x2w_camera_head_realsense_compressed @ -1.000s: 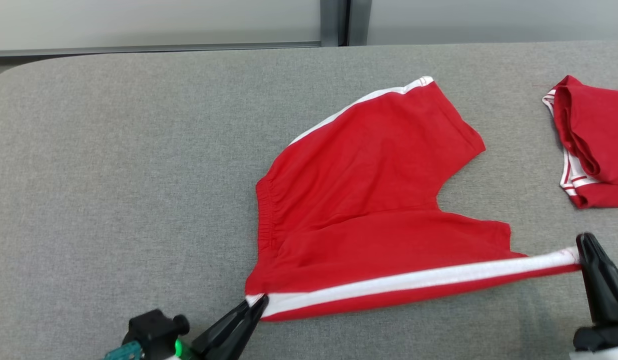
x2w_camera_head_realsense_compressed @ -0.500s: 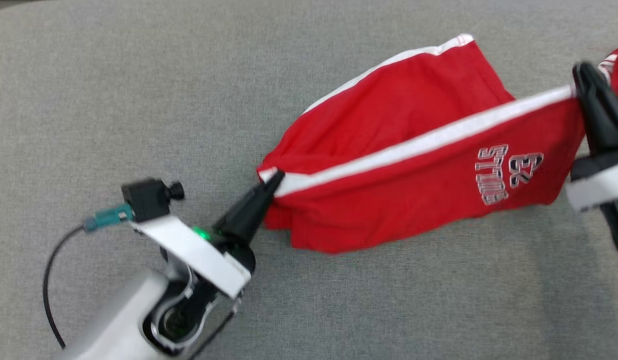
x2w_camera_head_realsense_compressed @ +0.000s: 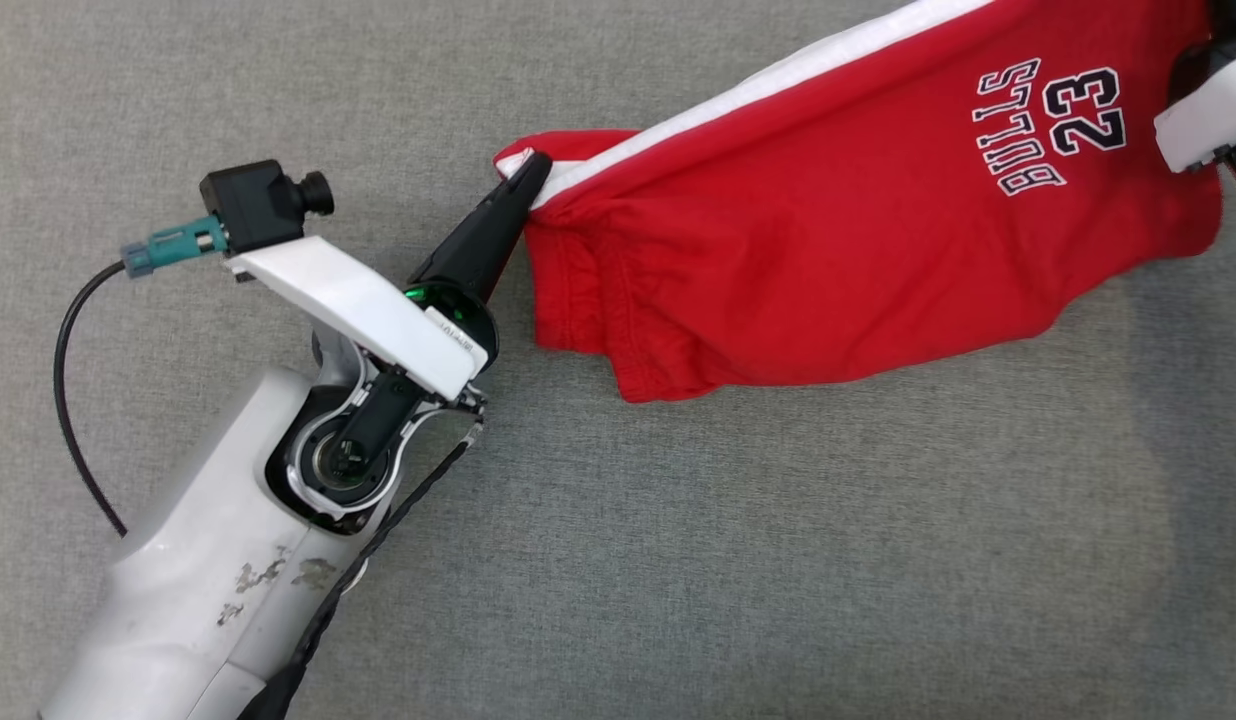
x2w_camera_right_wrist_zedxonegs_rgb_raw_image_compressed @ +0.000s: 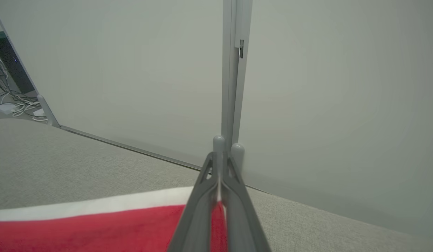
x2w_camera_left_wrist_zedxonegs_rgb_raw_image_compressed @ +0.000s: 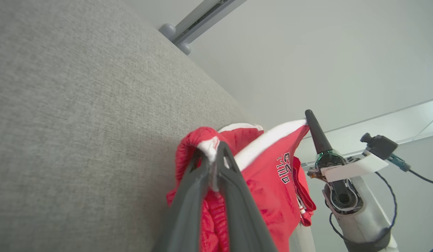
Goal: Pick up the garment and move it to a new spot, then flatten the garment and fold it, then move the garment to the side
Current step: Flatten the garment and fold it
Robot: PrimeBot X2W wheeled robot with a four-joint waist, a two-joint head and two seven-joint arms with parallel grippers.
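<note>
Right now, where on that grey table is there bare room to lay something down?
In the head view, the biggest bare patch of table lies below the shorts, right of the left arm. Another lies past the arm's camera, top left. Crowded: upper right, where the left gripper and right gripper stretch the shorts.

Open grey tabletop (x2w_camera_head_realsense_compressed: 778,560) on the near side; red shorts (x2w_camera_head_realsense_compressed: 828,230) stretched across beyond.
</note>
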